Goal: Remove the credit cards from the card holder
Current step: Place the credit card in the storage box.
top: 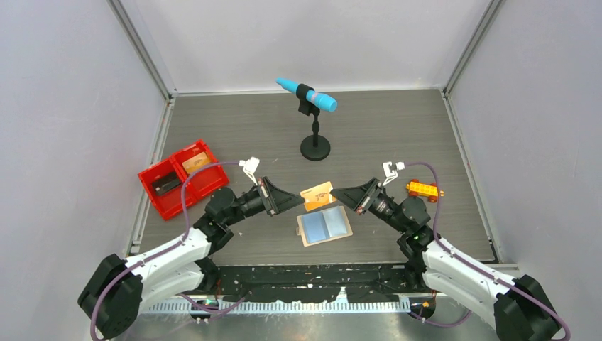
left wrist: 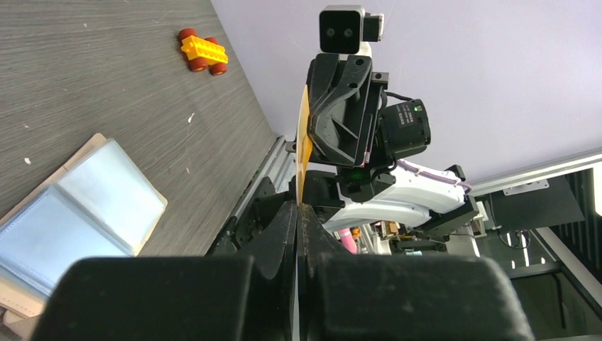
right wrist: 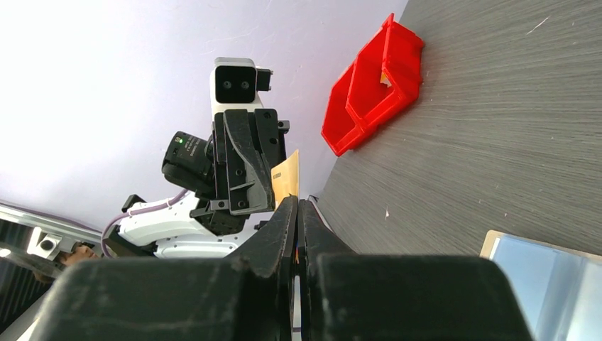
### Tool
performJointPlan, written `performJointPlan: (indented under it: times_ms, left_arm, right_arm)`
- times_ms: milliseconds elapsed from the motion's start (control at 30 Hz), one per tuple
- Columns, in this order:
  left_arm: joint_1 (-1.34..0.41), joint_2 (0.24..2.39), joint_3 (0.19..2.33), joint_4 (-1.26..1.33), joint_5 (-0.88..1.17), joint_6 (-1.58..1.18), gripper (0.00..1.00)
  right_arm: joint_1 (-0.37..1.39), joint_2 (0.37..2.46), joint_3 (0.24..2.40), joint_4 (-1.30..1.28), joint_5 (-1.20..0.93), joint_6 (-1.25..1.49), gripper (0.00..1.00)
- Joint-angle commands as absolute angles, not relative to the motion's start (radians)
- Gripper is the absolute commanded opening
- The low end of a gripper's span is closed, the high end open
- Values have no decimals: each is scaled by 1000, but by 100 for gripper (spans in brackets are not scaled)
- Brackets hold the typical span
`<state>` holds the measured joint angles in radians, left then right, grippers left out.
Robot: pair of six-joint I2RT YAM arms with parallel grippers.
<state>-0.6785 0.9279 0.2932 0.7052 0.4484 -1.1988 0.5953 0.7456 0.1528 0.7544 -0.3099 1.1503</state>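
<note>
- Tan-orange card (top: 317, 194) held off the table (top: 234, 135), just beyond far edge of open card holder (top: 324, 226) (sleeves look bare).
- Long axis left-right, spanning the arms.
- Left fingers (top: 299, 201) clamped on left end, right fingers (top: 336, 192) clamped on right end.
- Equally near; next, probably one side releasing.

No text can be read.

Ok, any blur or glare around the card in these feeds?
Top external: sharp, evenly lit; the card reads clearly, the card holder shows a pale sheen. Left wrist: the left pincer is a dark out-of-focus mass, the card an edge-on sliver. Right wrist: the right pincer is equally blurred; the wall washes out bright upper left.
</note>
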Motion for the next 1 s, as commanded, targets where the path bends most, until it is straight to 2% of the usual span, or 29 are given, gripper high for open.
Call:
performJointPlan:
  times_ms: [0,167,233,367,400,633,733,800,867,967]
  left_arm:
    - [-676,901,320,717,454,-1155,0]
    - [-676,891,333,687,441,-1134,0]
    - [-675,888,342,676,445,-1128,0]
    - [-671,877,358,641,461,-1103,0]
    - [-668,871,370,602,464,-1085,0]
    - [-577,841,464,371,604,-987,0]
    - [-497,839,525,218,667,-932,0]
    - [-436,848,565,130,720,-888,0]
    - [-369,854,620,25,758,-813,0]
    - [-259,880,752,-277,747,-627,0]
  right_arm:
    - [594,743,146,754,-272,1131,6]
    - [593,756,132,776,-291,1140,9]
    - [594,761,134,770,-301,1139,14]
    - [594,751,139,742,-312,1125,35]
    - [594,738,140,734,-313,1116,42]
    - [594,620,164,546,-287,1039,68]
    - [594,557,193,460,-274,992,90]
    - [594,525,210,390,-266,957,98]
    - [594,501,219,340,-263,931,96]
    - [594,480,219,302,-265,908,95]
